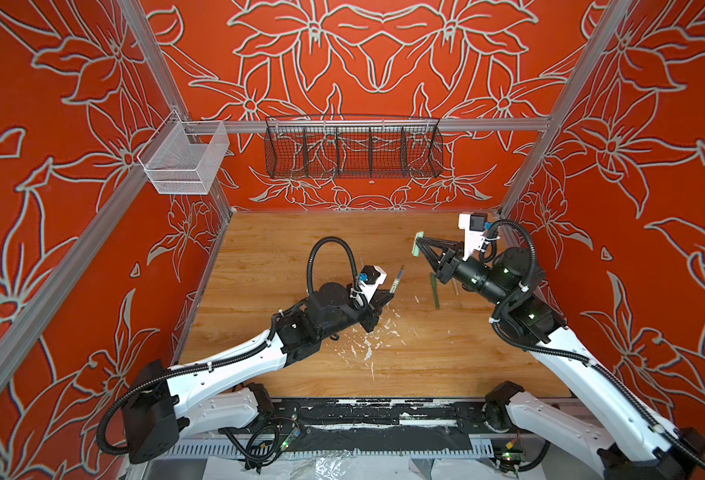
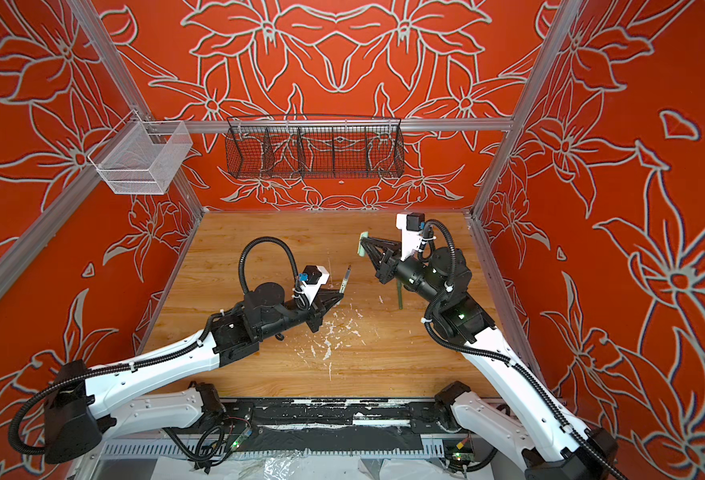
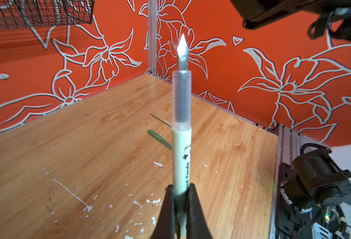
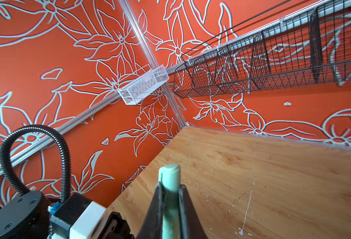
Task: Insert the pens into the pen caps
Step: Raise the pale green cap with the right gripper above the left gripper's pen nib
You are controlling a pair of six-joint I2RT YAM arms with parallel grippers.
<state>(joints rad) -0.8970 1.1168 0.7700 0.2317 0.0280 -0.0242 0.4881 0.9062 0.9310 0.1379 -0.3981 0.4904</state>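
My left gripper [image 1: 390, 296] [image 3: 180, 188] is shut on the lower end of a pale green pen [image 1: 397, 279] [image 2: 346, 278] [image 3: 182, 144]. The pen's dark grey tip points up and away, toward the right arm. Further back on the right, my right gripper [image 1: 422, 245] [image 4: 170, 186] is shut on a pale green pen cap [image 1: 418, 246] [image 2: 362, 245] [image 4: 169, 175], held above the table; a gap separates it from the pen tip. A dark green pen [image 1: 435, 291] [image 3: 160, 139] and a tan pen [image 1: 454, 286] [image 3: 161, 119] lie on the wooden table under the right arm.
White paint flecks [image 1: 367, 345] are scattered across the wooden table [image 1: 284, 257] in front of the left gripper. A black wire basket [image 1: 353, 147] hangs on the back wall and a white mesh basket [image 1: 184, 160] on the left rail. The right arm's wrist [image 3: 315, 182] stands close by.
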